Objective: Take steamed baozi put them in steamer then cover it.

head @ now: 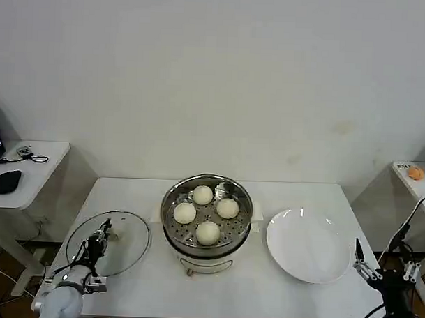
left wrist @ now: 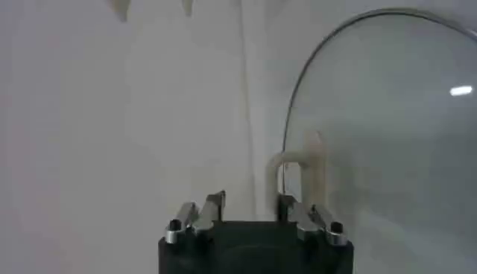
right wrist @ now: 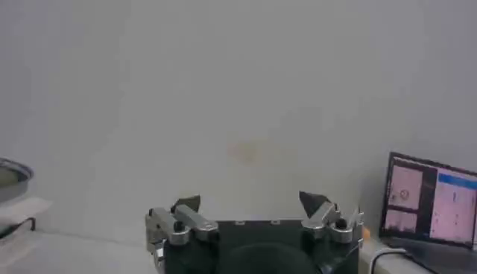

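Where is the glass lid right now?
In the head view the lid lies flat on the table, left of the steamer, with the left pincer at its handle.

left gripper (head: pixel 103 237) and right gripper (head: pixel 366 265) both spread, low.

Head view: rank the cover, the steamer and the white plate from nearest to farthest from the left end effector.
From the left end effector, low at the table's left:
1. The cover, lying flat right by it on the left side.
2. The steamer, mid-table, with four baozi inside.
3. The white plate, far over on the right side.
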Robot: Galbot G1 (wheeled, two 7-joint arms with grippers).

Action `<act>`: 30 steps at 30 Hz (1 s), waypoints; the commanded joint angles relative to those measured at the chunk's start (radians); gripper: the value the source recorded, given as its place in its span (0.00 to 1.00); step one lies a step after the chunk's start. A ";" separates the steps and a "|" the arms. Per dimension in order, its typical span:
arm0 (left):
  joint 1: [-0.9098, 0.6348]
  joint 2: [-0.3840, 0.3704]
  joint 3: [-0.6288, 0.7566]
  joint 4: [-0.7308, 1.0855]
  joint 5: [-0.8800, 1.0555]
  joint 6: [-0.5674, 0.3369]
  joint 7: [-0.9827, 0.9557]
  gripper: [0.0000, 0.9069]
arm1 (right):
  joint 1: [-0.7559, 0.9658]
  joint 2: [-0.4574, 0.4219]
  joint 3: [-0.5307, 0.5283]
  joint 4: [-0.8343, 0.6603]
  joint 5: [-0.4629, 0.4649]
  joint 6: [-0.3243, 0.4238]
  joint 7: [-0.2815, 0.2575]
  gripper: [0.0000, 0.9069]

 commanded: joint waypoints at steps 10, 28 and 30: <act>0.100 0.022 -0.107 -0.295 -0.070 0.126 -0.042 0.00 | -0.004 -0.008 -0.020 0.001 -0.015 0.000 -0.010 1.00; 0.005 0.057 0.106 -0.619 -0.039 0.350 0.177 0.00 | 0.013 -0.011 -0.028 -0.044 -0.063 0.017 -0.022 1.00; -0.030 0.043 0.174 -0.624 -0.023 0.372 0.206 0.00 | 0.012 -0.005 -0.038 -0.046 -0.079 0.023 -0.021 1.00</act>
